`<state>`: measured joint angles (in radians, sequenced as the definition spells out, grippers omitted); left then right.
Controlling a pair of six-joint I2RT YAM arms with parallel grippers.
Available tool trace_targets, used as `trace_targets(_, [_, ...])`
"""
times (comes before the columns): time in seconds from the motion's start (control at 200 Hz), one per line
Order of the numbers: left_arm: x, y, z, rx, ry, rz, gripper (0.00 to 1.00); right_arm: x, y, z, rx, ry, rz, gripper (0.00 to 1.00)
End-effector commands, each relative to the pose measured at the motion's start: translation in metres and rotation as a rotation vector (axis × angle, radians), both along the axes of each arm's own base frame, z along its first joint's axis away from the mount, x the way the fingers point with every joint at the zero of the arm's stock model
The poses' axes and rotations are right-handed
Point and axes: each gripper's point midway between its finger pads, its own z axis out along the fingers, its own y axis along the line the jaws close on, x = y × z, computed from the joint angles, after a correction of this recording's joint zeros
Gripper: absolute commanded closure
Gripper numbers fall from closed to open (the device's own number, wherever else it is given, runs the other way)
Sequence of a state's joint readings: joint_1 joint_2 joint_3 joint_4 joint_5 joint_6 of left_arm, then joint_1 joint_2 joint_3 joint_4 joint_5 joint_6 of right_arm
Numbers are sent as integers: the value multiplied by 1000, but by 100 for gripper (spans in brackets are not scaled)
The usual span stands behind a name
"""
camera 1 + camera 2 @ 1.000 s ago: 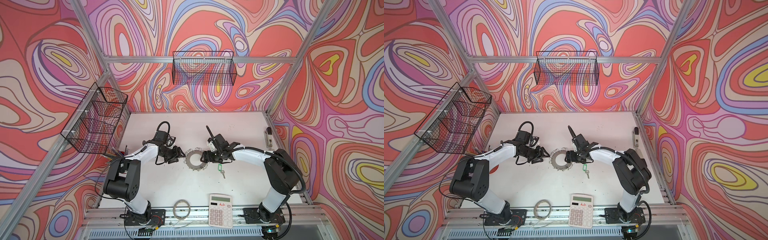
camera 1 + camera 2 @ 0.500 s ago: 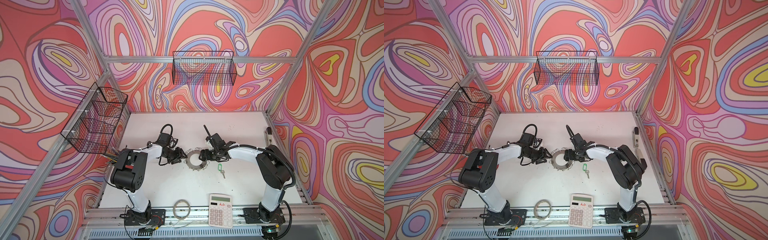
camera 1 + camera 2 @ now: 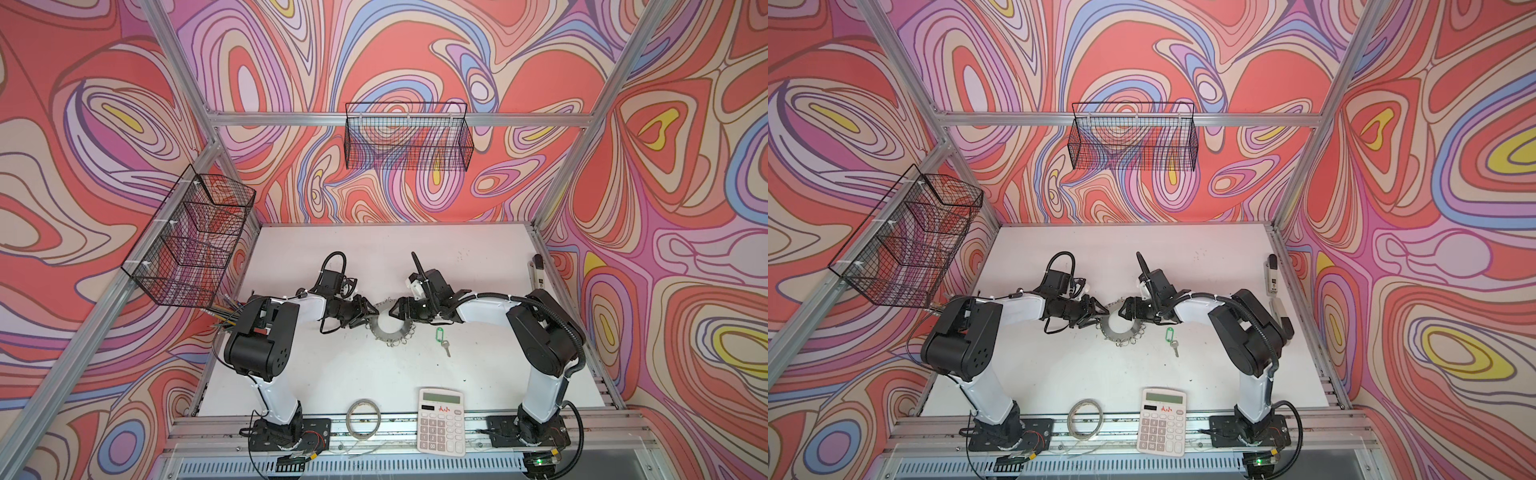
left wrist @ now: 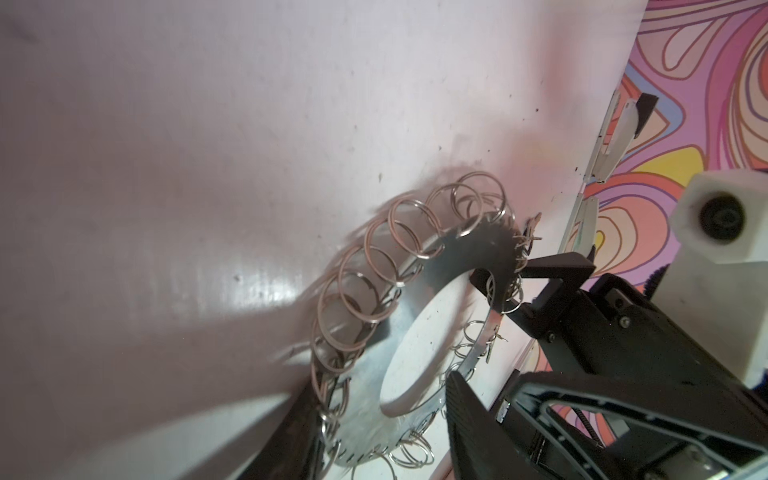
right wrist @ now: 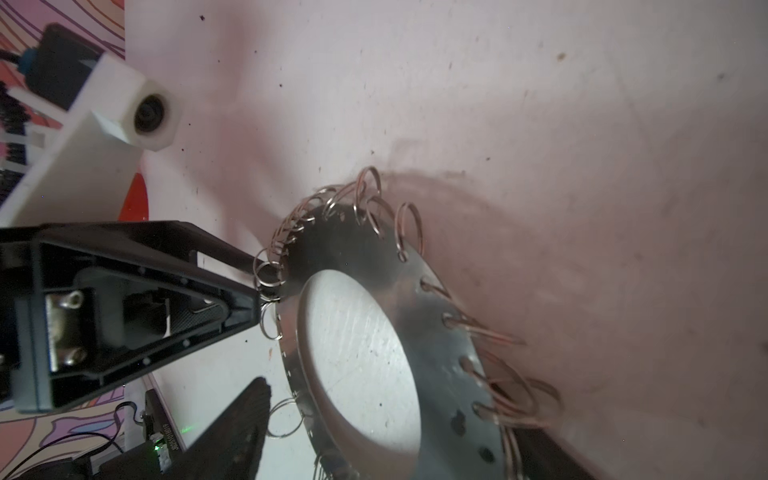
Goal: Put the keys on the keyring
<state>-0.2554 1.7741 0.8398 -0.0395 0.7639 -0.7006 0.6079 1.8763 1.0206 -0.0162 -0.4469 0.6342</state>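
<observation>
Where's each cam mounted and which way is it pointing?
Top views: high at the front, looking down over the white table; both arms whole, left gripper and right gripper meeting mid-table.
Left wrist: on the left arm, looking along its fingers at the keyring.
Right wrist: same from the right arm; own fingers show.
Shared: all see the keyring; each wrist view shows the opposite gripper.

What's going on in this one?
Both arms meet at the keyring. The right end effector has a finger on each side of its rim. The left end effector straddles the opposite edge, fingers apart. The green-tagged key lies loose beside the keyring, untouched and not yet threaded. No second key is visible.
</observation>
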Motion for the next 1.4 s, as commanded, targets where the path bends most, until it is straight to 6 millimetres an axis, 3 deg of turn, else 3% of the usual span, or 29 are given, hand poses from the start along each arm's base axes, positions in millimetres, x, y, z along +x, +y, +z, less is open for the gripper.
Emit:
trace_targets(0.0, [-8,-1,-6,-13,40,29,51,-17,2,-17,52,96,-7,22])
trace_targets(0.235, [-11,0,-5,-7,48,23,52,-17,3,-6,81,54,6,42])
trace_targets(0.511, [-9,1,17,1,-3,5,59,-16,1,8,107,-6,53,100])
trace_targets(0.631, [-10,5,32,-2,-43,-4,62,-15,2,26,160,-56,92,100])
trace_targets(0.741, [-5,20,58,-18,-113,13,62,-9,0,56,244,-101,140,100])
trace_targets(0.826, [0,30,88,-61,-211,35,58,-4,-5,71,288,-108,190,100])
trace_targets(0.841, [0,30,94,-76,-232,38,57,-3,-5,84,305,-133,202,100])
trace_targets(1.002, [-1,23,151,-208,-411,-4,45,-4,-3,139,446,-189,297,100])
trace_targets(1.207, [-11,14,167,-303,-442,-64,37,-8,3,190,551,-254,367,100])
trace_targets(1.397, [-22,-3,189,-431,-491,-145,37,-9,6,202,596,-250,380,100])
